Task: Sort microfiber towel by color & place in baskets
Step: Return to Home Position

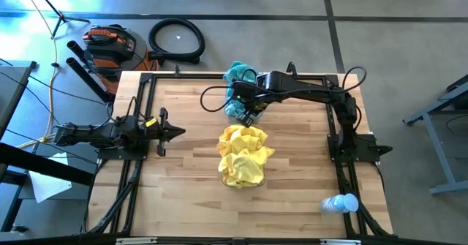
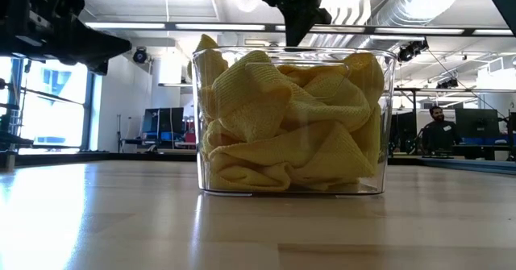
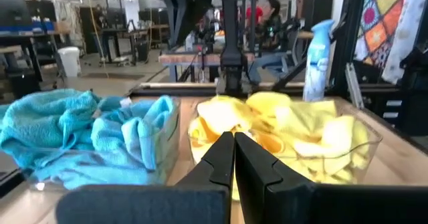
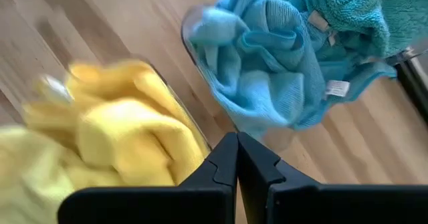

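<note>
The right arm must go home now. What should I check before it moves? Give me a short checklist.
1. Right pincer shut and empty: ok.
2. Left pincer shut, parked at the table's left: ok.
3. Yellow towels in the front bin: ok.
4. Blue towels fully in the back bin: not ok, they spill over its rim.
5. No towel loose on the table: ok.
6. Bottle clear of the way home: probably ok, it lies at the right corner.

One basket (image 3: 167, 144) of towels (image 1: 235, 74) stands mid-table just in front of another basket (image 2: 386, 109), a bottle (image 1: 341, 203) at the table's (image 1: 183, 194) near right corner.
</note>
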Available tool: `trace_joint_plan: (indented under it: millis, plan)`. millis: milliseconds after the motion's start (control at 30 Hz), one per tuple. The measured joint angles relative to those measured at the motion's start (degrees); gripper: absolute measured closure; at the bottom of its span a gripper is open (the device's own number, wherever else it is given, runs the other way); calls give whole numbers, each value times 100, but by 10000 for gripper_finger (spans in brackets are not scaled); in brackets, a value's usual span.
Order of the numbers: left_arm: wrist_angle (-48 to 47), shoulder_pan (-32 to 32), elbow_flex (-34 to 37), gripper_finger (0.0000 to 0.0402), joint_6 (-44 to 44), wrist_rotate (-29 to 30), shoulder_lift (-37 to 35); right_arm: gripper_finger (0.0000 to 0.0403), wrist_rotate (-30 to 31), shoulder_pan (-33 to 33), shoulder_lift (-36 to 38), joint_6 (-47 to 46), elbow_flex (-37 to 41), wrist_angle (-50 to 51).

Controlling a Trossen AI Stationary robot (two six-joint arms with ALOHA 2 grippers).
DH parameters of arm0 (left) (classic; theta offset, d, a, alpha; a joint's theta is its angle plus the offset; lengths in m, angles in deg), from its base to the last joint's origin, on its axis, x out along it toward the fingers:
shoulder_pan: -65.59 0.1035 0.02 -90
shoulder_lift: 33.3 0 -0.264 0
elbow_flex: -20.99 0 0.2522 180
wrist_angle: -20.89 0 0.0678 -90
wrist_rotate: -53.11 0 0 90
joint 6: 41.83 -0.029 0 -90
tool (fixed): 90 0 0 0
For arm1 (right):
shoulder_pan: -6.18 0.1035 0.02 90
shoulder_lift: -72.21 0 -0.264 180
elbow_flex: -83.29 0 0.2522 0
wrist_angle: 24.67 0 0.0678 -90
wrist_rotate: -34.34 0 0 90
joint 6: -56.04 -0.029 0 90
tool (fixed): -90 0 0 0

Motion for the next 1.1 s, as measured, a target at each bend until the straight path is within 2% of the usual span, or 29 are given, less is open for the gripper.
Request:
trace_joint_plan:
  millis: [100,233,433,533,600,733,833,967,1100]
  plan:
    - [-17,7,2,401,1,4,82,400,35,0,0,466,0,166]
    - [-19,7,2,401,2,4,113,400,178,8,0,75,0,150]
    - [-14,7,2,401,2,4,115,402,133,253,2,1205,0,580]
    - [-14,5,2,401,4,4,115,402,210,351,3,1391,20,515]
    - [-14,4,2,401,4,4,115,402,260,395,90,1614,331,118]
    - [-14,4,2,401,4,4,115,402,-192,399,615,1768,1890,-1200]
    - [-12,4,1,401,4,4,115,403,-537,400,1304,1670,3285,-2310]
    - [-11,4,2,401,4,3,115,403,-797,447,2508,1400,5054,-3657]
    - [-10,4,2,401,6,4,115,403,-797,566,3928,1270,6705,-4962]
